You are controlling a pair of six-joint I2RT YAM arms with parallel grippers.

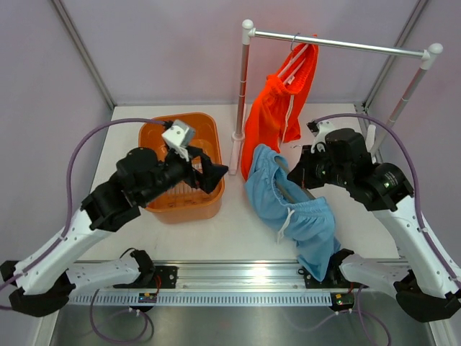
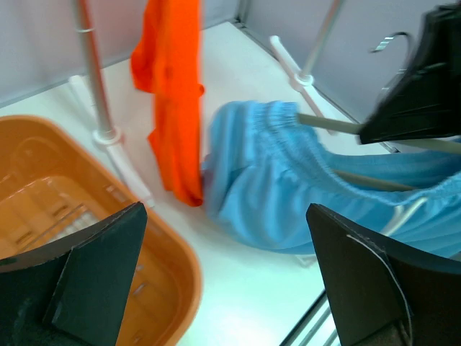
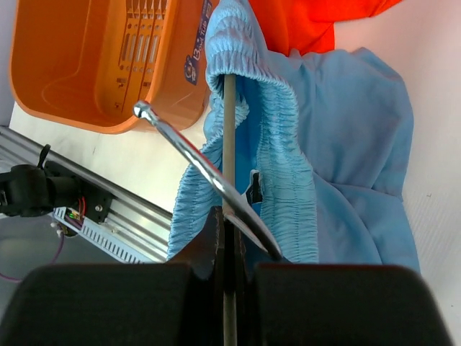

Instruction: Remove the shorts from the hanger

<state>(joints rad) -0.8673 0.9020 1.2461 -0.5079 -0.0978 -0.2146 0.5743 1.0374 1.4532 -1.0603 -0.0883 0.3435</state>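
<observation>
Barely begun: light blue shorts (image 1: 292, 209) still threaded on hanger (image 3: 228, 137) clamped in right gripper (image 3: 229, 223), orange shorts (image 1: 277, 108) hanging from rail (image 1: 346, 45), left gripper (image 1: 215, 173) spread wide, empty

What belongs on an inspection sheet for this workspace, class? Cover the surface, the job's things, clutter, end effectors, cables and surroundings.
Surface: white table.
Job's things: orange shorts hang from the rail; light blue shorts hang in the air, waistband around a hanger.
Clutter: orange basket beside the rack's post.
End effectors: left end effector open, holding nothing, over the basket; right end effector shut on the hanger.
Cables: purple cables loop from both arms.
Surroundings: pale panel walls; nothing else seen.
</observation>
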